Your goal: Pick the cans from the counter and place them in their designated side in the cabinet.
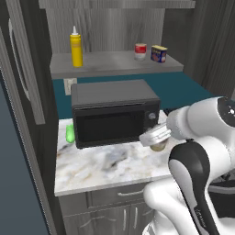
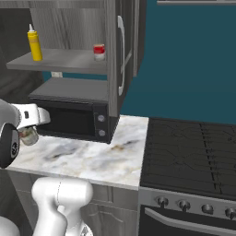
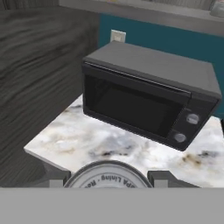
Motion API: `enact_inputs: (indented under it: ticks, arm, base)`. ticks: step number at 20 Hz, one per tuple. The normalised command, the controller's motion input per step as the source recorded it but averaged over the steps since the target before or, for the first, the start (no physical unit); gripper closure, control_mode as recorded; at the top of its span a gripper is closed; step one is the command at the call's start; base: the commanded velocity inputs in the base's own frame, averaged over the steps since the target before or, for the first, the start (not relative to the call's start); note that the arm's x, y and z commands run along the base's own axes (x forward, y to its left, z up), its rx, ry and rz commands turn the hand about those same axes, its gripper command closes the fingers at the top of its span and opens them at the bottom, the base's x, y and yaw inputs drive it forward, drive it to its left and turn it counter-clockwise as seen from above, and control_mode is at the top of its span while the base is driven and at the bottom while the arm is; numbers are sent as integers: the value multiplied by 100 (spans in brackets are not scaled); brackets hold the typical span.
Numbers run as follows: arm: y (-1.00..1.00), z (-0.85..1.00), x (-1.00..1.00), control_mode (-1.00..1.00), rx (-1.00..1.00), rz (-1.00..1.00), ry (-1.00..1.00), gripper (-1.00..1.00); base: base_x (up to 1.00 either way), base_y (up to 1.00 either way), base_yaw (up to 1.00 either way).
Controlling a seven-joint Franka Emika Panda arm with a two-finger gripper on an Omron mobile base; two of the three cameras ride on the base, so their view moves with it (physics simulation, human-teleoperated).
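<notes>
Brownish can [image 3: 108, 175] is clamped between gripper [image 3: 108, 178] fingers, held above marbled counter [image 1: 105, 167] before black microwave [image 1: 114, 112]. Red-and-white can [image 1: 140, 51] is seen upright on cabinet shelf [image 1: 114, 64], beside blue-and-yellow tin [image 1: 159, 53]; yellow bottle [image 1: 76, 47] at shelf's left.

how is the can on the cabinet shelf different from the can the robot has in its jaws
The red-and-white can stands free on the cabinet shelf, beside the blue-and-yellow tin; the held can is clamped in the gripper over the counter. The shelf can's label reads red and white; the held can looks tan. Both are small.
</notes>
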Motion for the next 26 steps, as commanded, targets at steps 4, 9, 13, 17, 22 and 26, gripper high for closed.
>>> enact_inputs:
  ticks: [4,9,13,17,22,26]
  arm:
    - [-22,19,-17,-100,1,0,-11,100]
    - [-20,18,-2,-100,2,0,-12,100]
    - [-13,16,0,-100,1,0,-11,100]
    - [-5,20,-11,-100,1,0,-11,100]
    - [-2,24,-7,-100,0,0,-8,100]
    - [-9,23,0,-100,0,0,-2,100]
  base:
    - [0,0,0]
    - [0,0,0]
    - [0,0,0]
    - [0,0,0]
    - [0,0,0]
    - [0,0,0]
